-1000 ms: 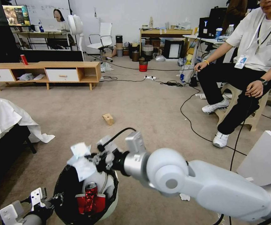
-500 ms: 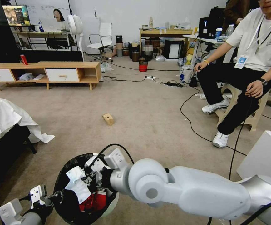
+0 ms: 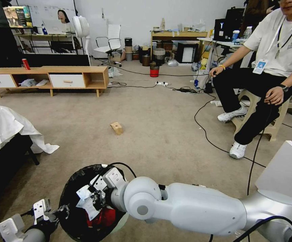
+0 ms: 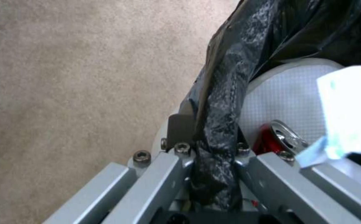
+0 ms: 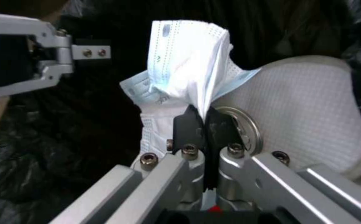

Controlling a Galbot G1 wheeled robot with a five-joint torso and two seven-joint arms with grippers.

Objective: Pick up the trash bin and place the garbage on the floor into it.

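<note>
My right arm hides part of the trash bin (image 3: 72, 188). The red can (image 5: 247, 130) sits half behind my fingertips (image 5: 186, 129). Bin base is cut off.

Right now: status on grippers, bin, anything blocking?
Left gripper shut on trash bin rim. Right gripper inside bin, shut on face mask. Crushed red can already in. Cardboard box on the floor.

Glossy white right arm (image 3: 199, 208) with round joints, black cable, silver screwed gripper (image 5: 206, 124) links.

Trash bin (image 3: 72, 188) sits front-left on the floor (image 3: 159, 114), cardboard box (image 3: 116, 128) further ahead, probably a can (image 4: 281, 140) inside the bin.
</note>
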